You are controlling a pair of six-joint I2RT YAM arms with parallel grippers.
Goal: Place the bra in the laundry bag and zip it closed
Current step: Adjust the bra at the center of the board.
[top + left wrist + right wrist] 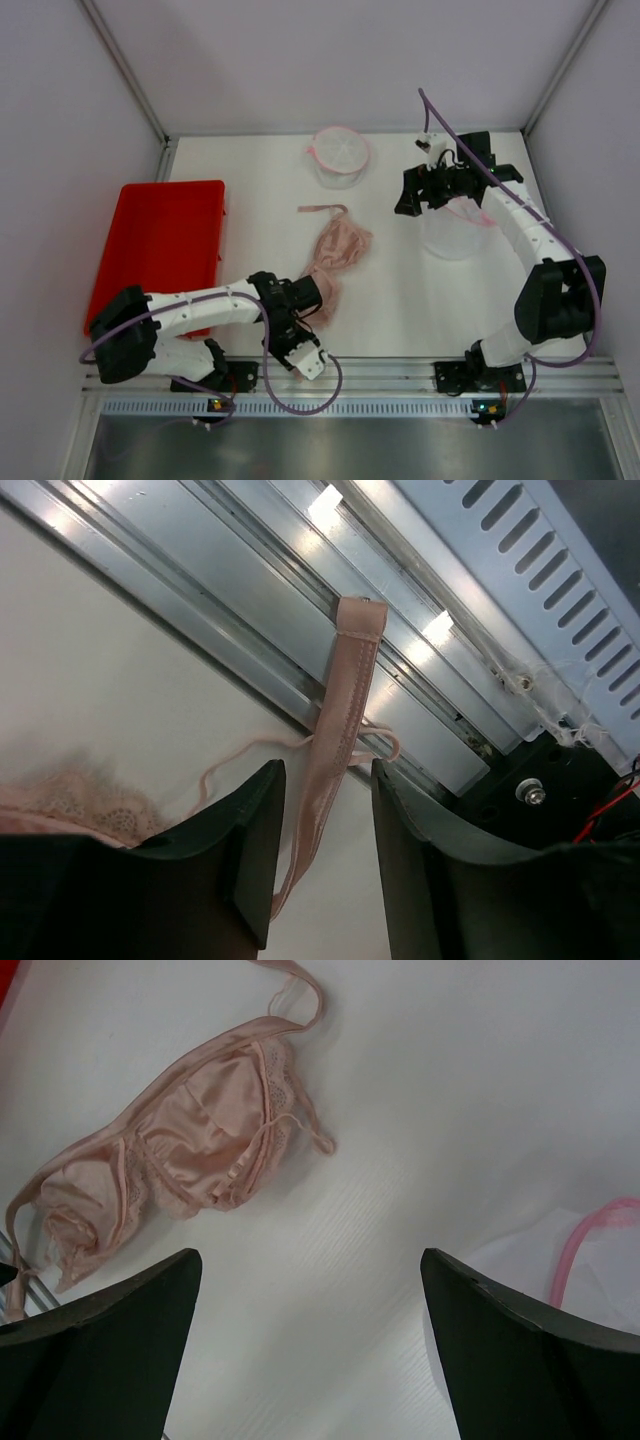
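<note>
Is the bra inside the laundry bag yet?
No. The pink bra lies spread on the white table, apart from the laundry bag.

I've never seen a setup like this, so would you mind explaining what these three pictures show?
Two robot arms are bolted to a white table. One picture looks down from above; the other two come from cameras on each wrist. On the table lie a pink bra, a red tray and two mesh laundry bags, one at the back and one under the right arm. The left gripper has its fingers either side of a bra strap, not visibly clamped. The right gripper is open and empty.
</note>
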